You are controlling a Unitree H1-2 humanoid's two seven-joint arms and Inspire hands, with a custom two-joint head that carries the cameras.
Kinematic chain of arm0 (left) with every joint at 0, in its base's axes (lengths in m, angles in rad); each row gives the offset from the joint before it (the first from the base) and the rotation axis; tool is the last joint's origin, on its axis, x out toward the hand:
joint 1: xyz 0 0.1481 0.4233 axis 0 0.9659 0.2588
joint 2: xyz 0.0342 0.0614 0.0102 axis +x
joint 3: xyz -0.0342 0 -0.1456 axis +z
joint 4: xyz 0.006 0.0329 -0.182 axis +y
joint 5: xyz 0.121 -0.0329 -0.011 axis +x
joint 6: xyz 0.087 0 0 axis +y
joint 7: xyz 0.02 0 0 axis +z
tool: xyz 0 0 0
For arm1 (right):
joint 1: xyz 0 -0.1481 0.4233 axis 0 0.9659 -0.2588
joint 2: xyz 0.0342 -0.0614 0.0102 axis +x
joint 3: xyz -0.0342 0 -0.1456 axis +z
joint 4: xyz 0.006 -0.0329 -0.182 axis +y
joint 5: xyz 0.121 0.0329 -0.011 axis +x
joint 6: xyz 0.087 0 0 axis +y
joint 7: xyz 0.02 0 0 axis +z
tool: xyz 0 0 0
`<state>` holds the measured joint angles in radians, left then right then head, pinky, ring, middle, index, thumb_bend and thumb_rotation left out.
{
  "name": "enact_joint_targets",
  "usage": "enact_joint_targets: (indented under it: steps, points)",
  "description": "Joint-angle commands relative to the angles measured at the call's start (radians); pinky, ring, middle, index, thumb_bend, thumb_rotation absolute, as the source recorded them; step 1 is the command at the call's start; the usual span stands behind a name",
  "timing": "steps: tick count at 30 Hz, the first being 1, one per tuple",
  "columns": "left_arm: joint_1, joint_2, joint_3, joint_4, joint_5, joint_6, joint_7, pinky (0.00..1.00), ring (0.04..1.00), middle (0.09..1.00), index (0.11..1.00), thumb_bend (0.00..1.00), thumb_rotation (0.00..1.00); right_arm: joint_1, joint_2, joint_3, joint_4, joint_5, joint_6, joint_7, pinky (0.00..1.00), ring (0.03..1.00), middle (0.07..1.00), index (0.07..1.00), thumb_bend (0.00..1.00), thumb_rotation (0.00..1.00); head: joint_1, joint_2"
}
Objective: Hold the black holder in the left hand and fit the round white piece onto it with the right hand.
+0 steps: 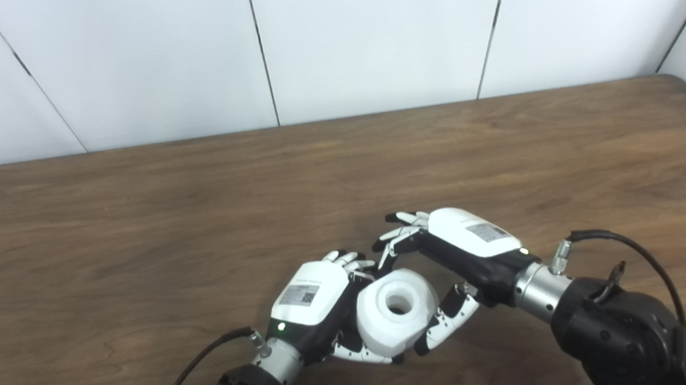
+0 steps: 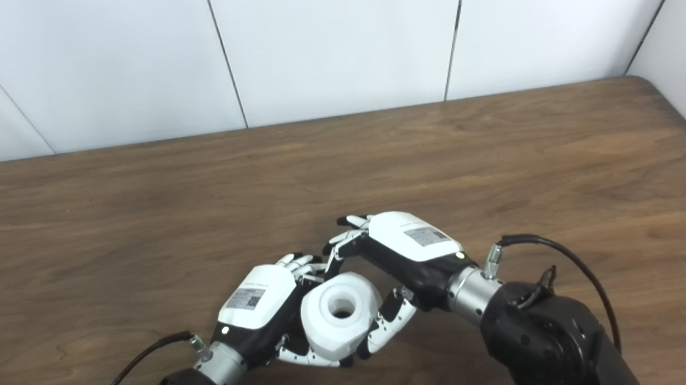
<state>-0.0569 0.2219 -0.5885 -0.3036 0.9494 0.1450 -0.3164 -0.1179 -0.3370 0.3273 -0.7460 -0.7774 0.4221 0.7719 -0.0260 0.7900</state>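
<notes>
Wood table (image 1: 138, 201) | left hand (image 1: 311, 300) gripping round white piece (image 1: 394, 309), right hand beside it | bore up

Pretty much all white, black and brown here

White round piece (image 1: 396, 311), white-and-black left hand (image 1: 321, 306) and right hand (image 1: 453, 254) with grey labels, dark brown woodgrain table (image 1: 199, 214), white wall panels (image 1: 368, 39).

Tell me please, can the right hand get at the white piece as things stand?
Probably yes: the right hand is already at the white piece, fingers above and thumb below, though the left hand covers its other side.
</notes>
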Motion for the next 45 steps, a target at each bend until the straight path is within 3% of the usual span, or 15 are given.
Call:
enact_joint_targets:
  steps: [1,11,12,13,14,17,19,23,29,32,45]
  points:
    - [0.020,-0.003,-0.047,0.038,0.012,-0.002,-0.085,0.95,0.909,0.825,0.486,0.52,0.05,-0.017,-0.018,0.010,-0.017,-0.007,-0.022,0.025,0.98,0.968,0.820,0.485,0.53,0.14,-0.001,0.001]
    - [0.019,-0.002,-0.043,0.040,0.005,-0.003,-0.084,0.95,0.909,0.823,0.486,0.52,0.05,-0.024,-0.036,0.010,-0.013,-0.013,-0.011,0.043,0.98,0.975,0.828,0.492,0.52,0.16,-0.017,-0.001]
    - [0.019,-0.002,-0.043,0.039,0.005,-0.002,-0.085,0.95,0.909,0.823,0.486,0.52,0.05,-0.025,-0.037,0.009,-0.013,-0.013,-0.011,0.044,0.97,0.974,0.829,0.551,0.71,0.23,-0.017,-0.001]
    - [0.019,-0.002,-0.043,0.041,0.005,-0.003,-0.084,0.95,0.910,0.823,0.486,0.52,0.05,-0.027,-0.038,0.009,-0.012,-0.015,-0.010,0.047,0.97,0.974,0.830,0.589,0.82,0.27,-0.022,-0.005]
    - [0.019,-0.003,-0.043,0.041,0.004,-0.002,-0.085,0.95,0.909,0.822,0.486,0.52,0.05,-0.030,-0.040,0.009,-0.012,-0.019,-0.010,0.050,0.98,0.975,0.834,0.622,0.90,0.31,-0.022,-0.005]
    - [0.018,-0.003,-0.043,0.044,0.003,-0.002,-0.086,0.95,0.910,0.823,0.486,0.52,0.05,-0.039,-0.043,0.011,-0.016,-0.034,-0.014,0.063,0.99,0.984,0.850,0.684,0.98,0.38,-0.023,-0.007]
    - [0.018,-0.003,-0.043,0.047,0.002,-0.005,-0.082,0.95,0.909,0.821,0.486,0.52,0.05,-0.043,-0.043,0.009,-0.018,-0.039,-0.016,0.071,1.00,0.991,0.866,0.721,1.00,0.43,-0.024,-0.008]
    - [0.016,-0.002,-0.045,0.050,0.004,-0.008,-0.083,0.95,0.908,0.821,0.486,0.52,0.05,-0.049,-0.038,0.001,-0.029,-0.057,-0.011,0.092,1.00,1.000,0.983,0.815,1.00,0.49,-0.025,-0.008]
    - [0.009,-0.001,-0.050,0.054,0.014,-0.001,-0.095,0.95,0.907,0.822,0.486,0.52,0.05,-0.035,-0.025,-0.006,-0.026,-0.083,-0.025,0.076,1.00,1.000,1.000,0.896,1.00,0.49,-0.026,-0.009]
    - [0.008,-0.002,-0.051,0.054,0.014,0.006,-0.104,0.96,0.912,0.819,0.486,0.52,0.05,-0.019,-0.019,-0.006,-0.011,-0.091,-0.034,0.061,1.00,1.000,1.000,0.988,1.00,0.49,-0.025,-0.010]
    - [0.008,0.003,-0.055,0.058,0.019,0.012,-0.124,0.95,0.911,0.814,0.486,0.52,0.05,-0.015,-0.014,-0.042,-0.015,-0.096,-0.030,0.081,1.00,1.000,1.000,1.000,1.00,0.48,-0.025,-0.021]
